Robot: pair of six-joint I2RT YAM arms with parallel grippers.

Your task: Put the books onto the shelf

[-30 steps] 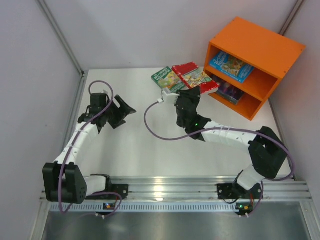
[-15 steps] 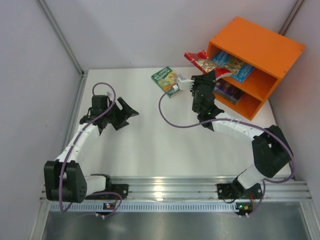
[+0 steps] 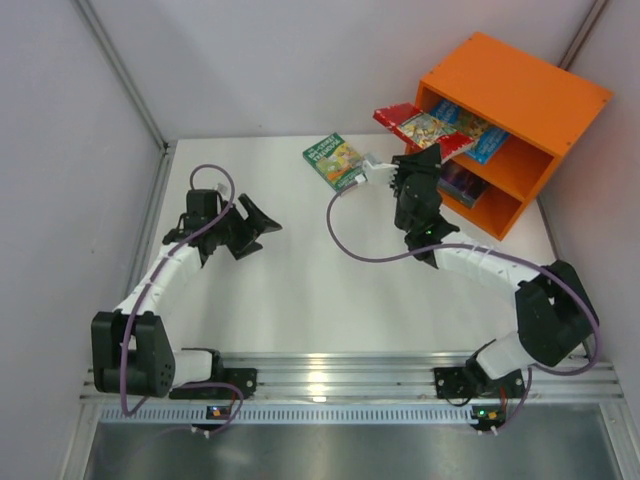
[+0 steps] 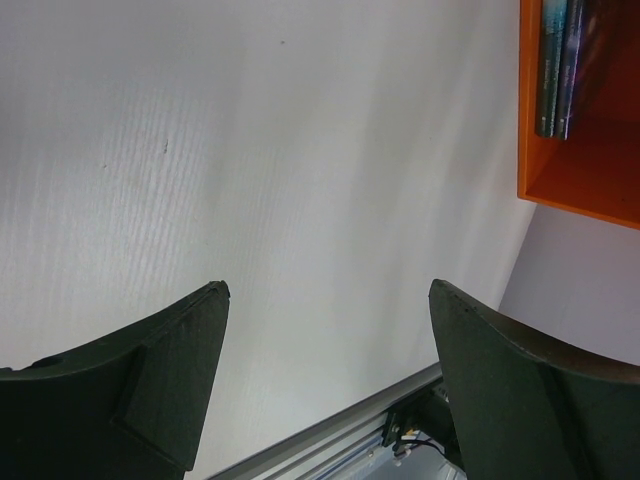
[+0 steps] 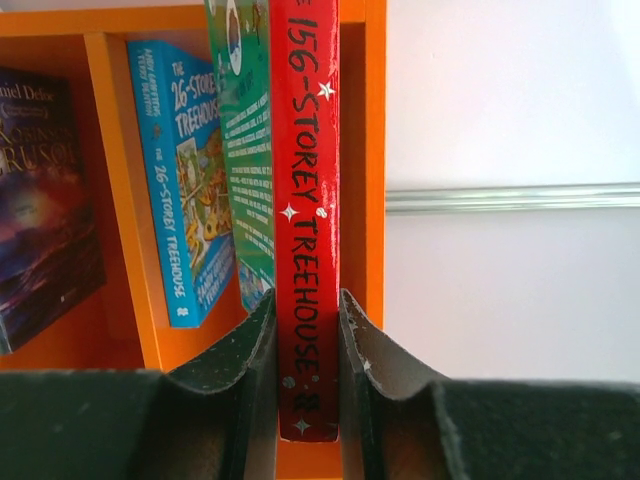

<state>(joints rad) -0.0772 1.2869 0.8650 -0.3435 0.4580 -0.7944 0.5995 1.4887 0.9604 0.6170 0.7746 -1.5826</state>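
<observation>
- The right gripper (image 3: 430, 152) has raised the glossy red book (image 5: 305, 180) off the worktop (image 3: 300, 290) to the upper opening of the boxy orange shelf (image 3: 520, 85), clamped across its thin covers.
- Left gripper (image 4: 325, 300), far left of the shelf: fingers apart.

Top external view: fixed high above and behind both arm bases, looking down and forward. It is far enough to take in the whole table (image 3: 290, 300), with the bases at 6 o'clock and the orange shelf (image 3: 520, 95) at 2 o'clock.
Left wrist view: on the left arm, close over the tabletop, looking out between the fingers of the left gripper (image 4: 328, 288) at 7 and 5 o'clock. A shelf corner shows at 2 o'clock.
Right wrist view: on the right arm, very near the shelf's open front, facing in. The red book (image 5: 305, 180) runs from 12 to 6 o'clock through the right gripper (image 5: 306, 298).
Shared: all three see the shelf. Top and left wrist share bare table; top and right wrist share the red book.
</observation>
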